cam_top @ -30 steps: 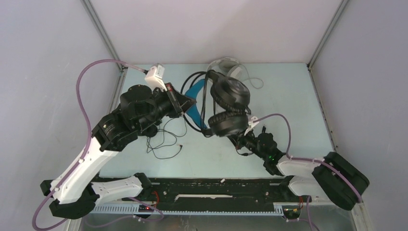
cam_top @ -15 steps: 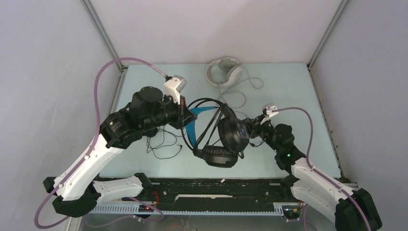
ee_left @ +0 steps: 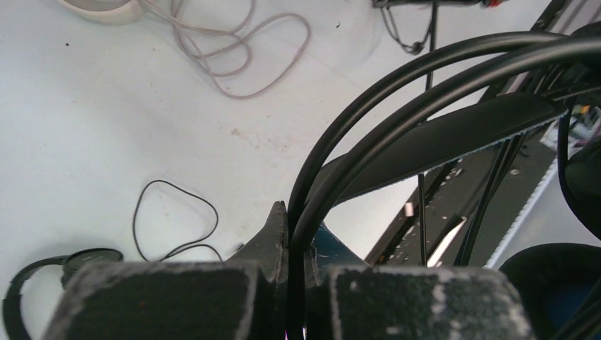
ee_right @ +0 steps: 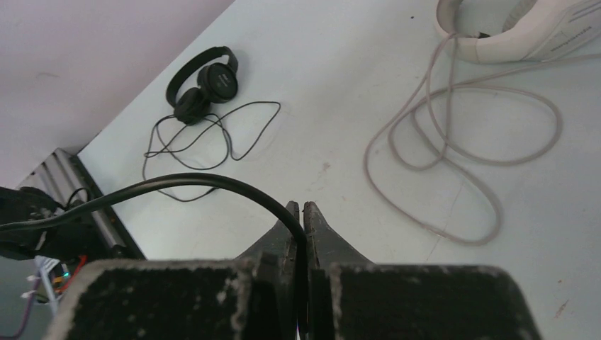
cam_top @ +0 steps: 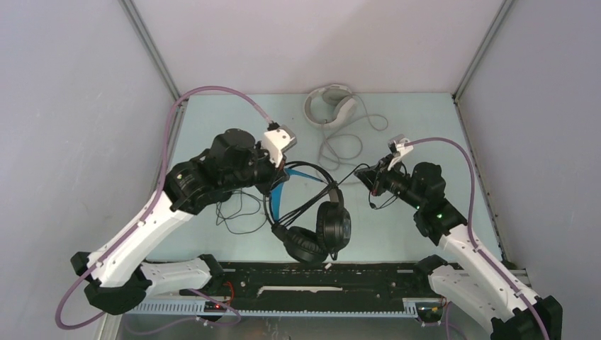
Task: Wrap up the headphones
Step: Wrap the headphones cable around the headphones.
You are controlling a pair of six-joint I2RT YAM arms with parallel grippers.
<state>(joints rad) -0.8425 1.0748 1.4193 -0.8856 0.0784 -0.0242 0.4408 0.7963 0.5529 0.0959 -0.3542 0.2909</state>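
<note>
The bulky black headphones (cam_top: 320, 228) with the blue-lined headband (cam_top: 279, 200) hang in mid-table, ear cups low near the front rail. My left gripper (cam_top: 279, 176) (ee_left: 298, 221) is shut on the thin black headband wires (ee_left: 397, 85). My right gripper (cam_top: 359, 173) (ee_right: 302, 210) is shut on their black cord (ee_right: 177, 181), which runs in a slack curve from the headband to the jaws. The white-grey headphones (cam_top: 329, 105) (ee_right: 521, 39) lie at the back with a loose cord (cam_top: 340, 145). The small black headphones (ee_right: 203, 83) (ee_left: 49, 280) lie to the left, mostly hidden under my left arm in the top view.
The thin black cord (cam_top: 242, 211) of the small pair sprawls on the table under my left arm. A black rail (cam_top: 305, 273) runs along the table's front edge. Walls close in the left, back and right sides.
My left gripper carried the black headphones toward the front edge, so the ear cups now hang lower. My right gripper swung back and to the right, drawing the cord out.
</note>
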